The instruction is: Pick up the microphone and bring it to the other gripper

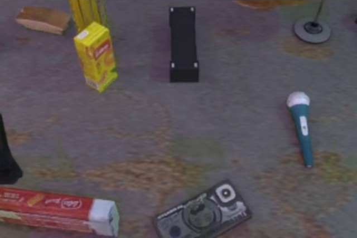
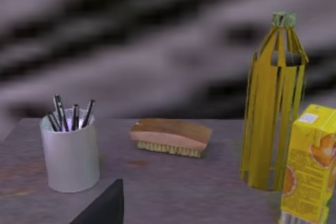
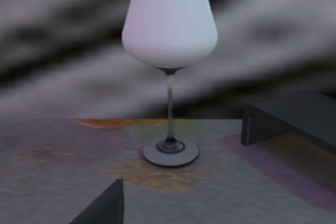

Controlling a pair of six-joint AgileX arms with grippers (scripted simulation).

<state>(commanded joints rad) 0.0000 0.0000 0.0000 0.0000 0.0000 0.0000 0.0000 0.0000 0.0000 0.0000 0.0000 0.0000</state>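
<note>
Grey cup [image 2: 70,155] holds pens [image 2: 72,115]; left hand [image 1: 8,157] state unclear

Simulated tabletop [image 1: 167,132], mottled surface, blurred backdrop, scattered household props

The microphone [image 1: 301,127] is seen lying flat on the tabletop near its right edge, about midway between front and back. A rounded white head points toward the back edge; a tapered teal handle bears a white switch strip.
</note>
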